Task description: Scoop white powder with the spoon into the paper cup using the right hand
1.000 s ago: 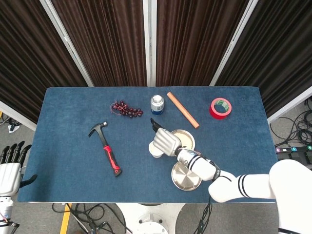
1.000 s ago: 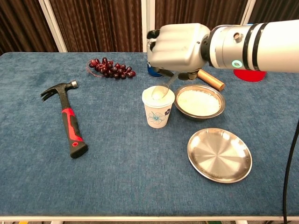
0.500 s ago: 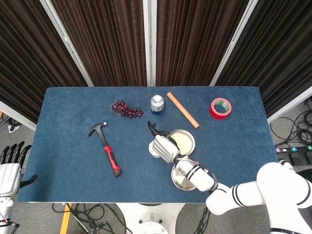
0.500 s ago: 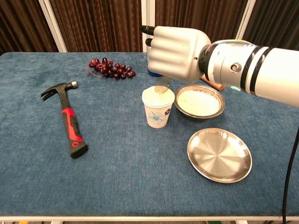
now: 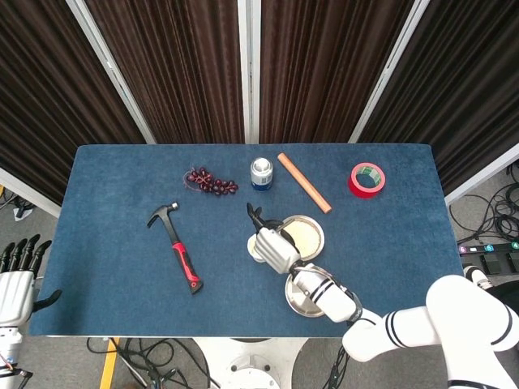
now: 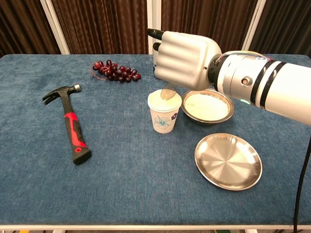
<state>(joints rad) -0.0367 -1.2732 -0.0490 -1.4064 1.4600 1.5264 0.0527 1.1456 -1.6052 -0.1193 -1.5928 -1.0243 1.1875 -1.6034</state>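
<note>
Spoon point(image 6: 168, 93) is in my right hand point(image 6: 183, 59), bowl end just over the mouth of the paper cup point(image 6: 164, 111), tilted down into it; only the tip shows under the fist, handle is hidden, though a dark tip pokes out the top of the fist. Looks like thin clear plastic, so I judge it light, a bit flexy and slick: best held mid-handle, firm wrap, no squeeze hard enough to bend it. Cup is light and tippy, stands just left of the metal bowl point(image 6: 208, 106) of white powder point(image 6: 206, 106), close enough that they look near touching. Can't tell if any powder sits on the spoon now. Right hand is partly curled around the handle, two fingers sticking out, not touching cup or bowl as far as I can see. Left hand point(image 5: 15, 275) hangs off the table's left edge, fingers straight and apart, holding nothing. An empty steel plate point(image 6: 228, 161) lies in front of the bowl; hammer point(image 6: 70, 121) well to the left; grapes point(image 6: 115, 71) at the back.
</note>
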